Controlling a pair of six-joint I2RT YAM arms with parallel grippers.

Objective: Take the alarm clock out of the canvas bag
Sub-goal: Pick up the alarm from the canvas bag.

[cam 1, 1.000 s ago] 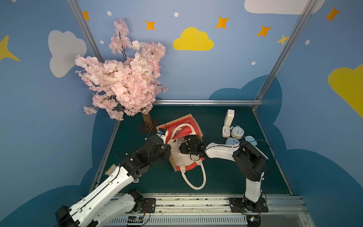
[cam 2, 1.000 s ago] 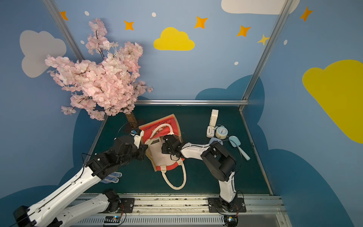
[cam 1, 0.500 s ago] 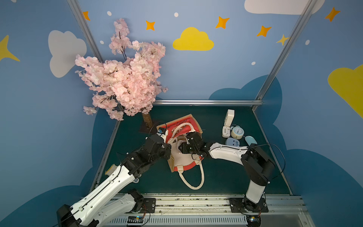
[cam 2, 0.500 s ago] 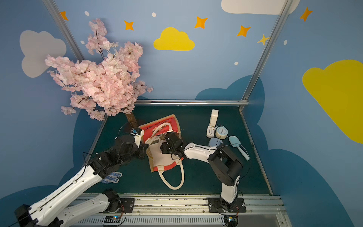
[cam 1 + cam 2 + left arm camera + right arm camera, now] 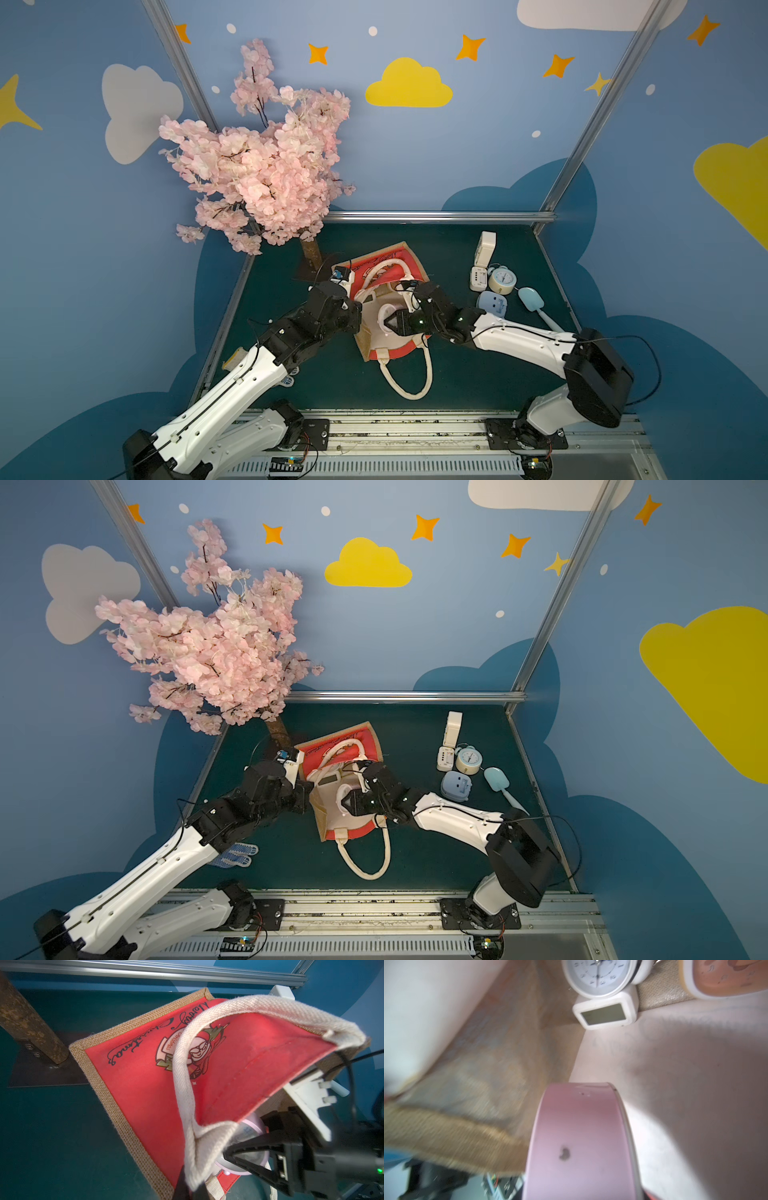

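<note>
Views from top, both: canvas bag (image 5: 415, 270) on its side mid-table (image 5: 457, 374), mouth open; L arm (image 5: 320, 320) at its rim, R arm (image 5: 440, 322) reaching in. L wrist: L fingers (image 5: 180, 1185) pressed together on cream handle (image 5: 182, 1076); R fingers (image 5: 232, 1152) pinching pink alarm clock (image 5: 252, 1124) just inside the mouth. R wrist: alarm clock's pink rim (image 5: 581, 1136) up close; white round clock (image 5: 598, 974), digital clock (image 5: 604, 1014) deeper in.

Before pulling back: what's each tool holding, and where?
Left tool pinches the canvas bag's cream handle; right tool grips the pink alarm clock across its body.
</note>
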